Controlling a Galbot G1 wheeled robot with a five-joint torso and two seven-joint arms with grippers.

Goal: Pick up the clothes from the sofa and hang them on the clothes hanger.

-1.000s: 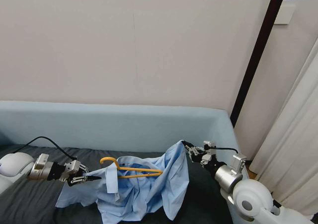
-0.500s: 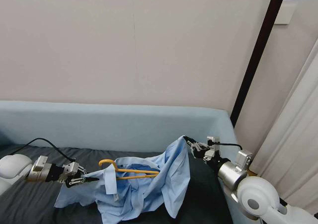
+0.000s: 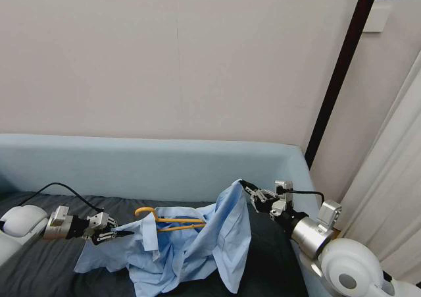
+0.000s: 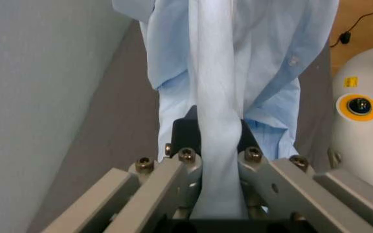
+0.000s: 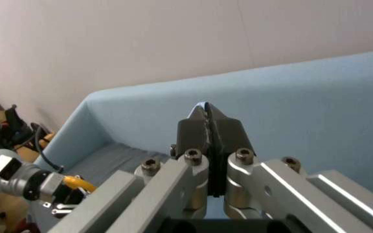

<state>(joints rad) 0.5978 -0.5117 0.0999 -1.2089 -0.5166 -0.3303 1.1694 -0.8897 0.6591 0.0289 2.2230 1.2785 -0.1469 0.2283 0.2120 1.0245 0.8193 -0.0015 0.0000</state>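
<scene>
the shirt (image 3: 197, 247) lies crumpled on the sofa's (image 3: 131, 168) dark seat, low and centre in the head view, its long axis running left to right. its left end is pinched in the left gripper (image 3: 122, 233) at lower left. its right end rises to a peak in the right gripper (image 3: 244, 186), right of centre, and hangs from there in folds. both grippers are clamped narrow on fabric: the left wrist view shows a blue band between the fingers, the right wrist view only a sliver at the tips. the hanger (image 3: 172, 220) lies roughly level in the shirt, hook to the left and curving up, its right end buried under cloth. which part of the shirt each gripper has is hard to make out.
</scene>
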